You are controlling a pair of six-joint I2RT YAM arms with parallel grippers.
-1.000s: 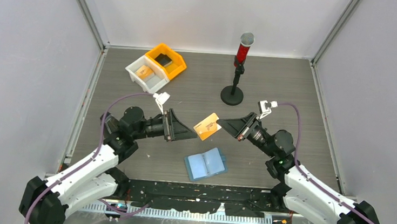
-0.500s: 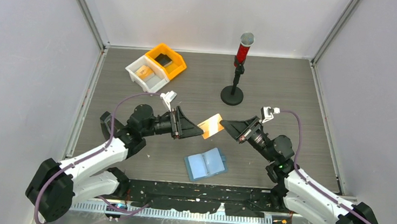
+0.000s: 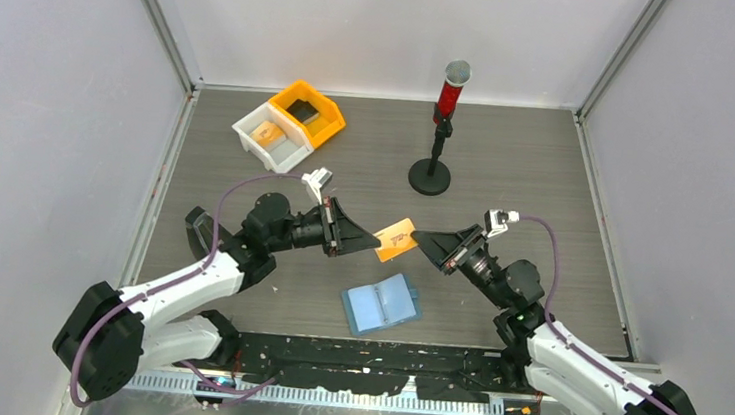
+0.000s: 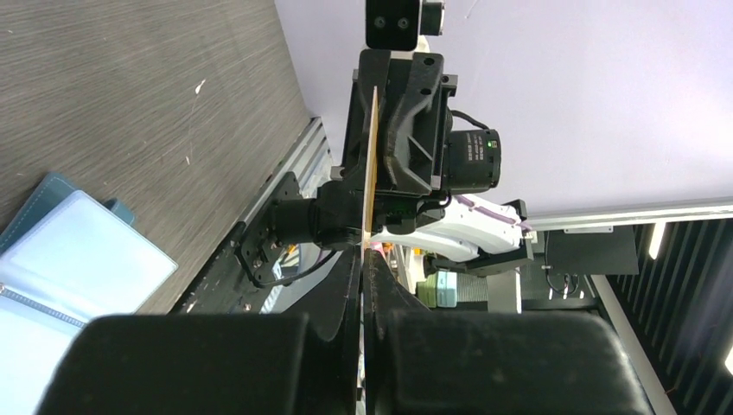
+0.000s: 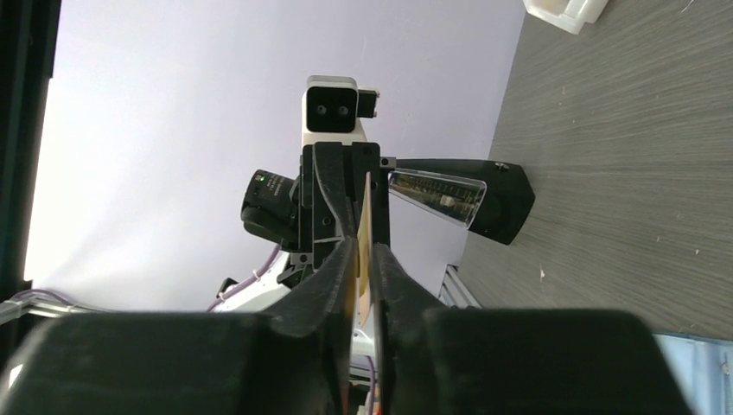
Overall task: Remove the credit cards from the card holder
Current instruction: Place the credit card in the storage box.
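Observation:
An orange credit card [image 3: 396, 238] hangs in the air above the table between both arms. My left gripper [image 3: 373, 239] is shut on its left edge; in the left wrist view the card [image 4: 372, 164] shows edge-on, pinched between the fingertips. My right gripper [image 3: 417, 238] stands around the card's right edge, jaws slightly open, with a thin gap beside the card [image 5: 365, 225]. The light-blue card holder [image 3: 382, 303] lies spread open on the table below, nearer the arm bases. A dark card [image 3: 302, 111] lies in the orange bin and a tan card [image 3: 268, 133] in the white bin.
The orange bin [image 3: 326, 116] and white bin [image 3: 254, 142] stand side by side at the back left. A red and black stand with a round base [image 3: 430, 178] rises at the back centre. Walls close in the table on three sides.
My left gripper came in from the left and shut on the orange card. The right gripper's jaws, shut on the card before, have parted slightly.

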